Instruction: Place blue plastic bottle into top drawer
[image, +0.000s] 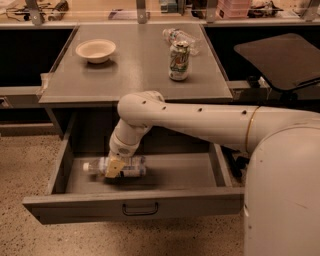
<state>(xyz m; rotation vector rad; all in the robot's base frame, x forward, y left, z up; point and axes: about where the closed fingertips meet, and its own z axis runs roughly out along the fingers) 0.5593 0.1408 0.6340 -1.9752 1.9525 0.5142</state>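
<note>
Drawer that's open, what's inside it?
The blue plastic bottle lies on its side in the top drawer, cap toward the picture's left. The pincer sits over its middle, hiding that part.

Single white arm (200, 120) reaches in from the right edge, extends left, bends at the elbow, wrist pointing down. Gripper (114, 169) sits low inside the top drawer (75, 210), toward its left edge, fingers pointing down and opening across the blue plastic bottle (134, 167)

Middle of blue plastic bottle (133, 167) hidden behind claw (114, 169) in top drawer (75, 208), robot body (285, 200) cropped right
</note>
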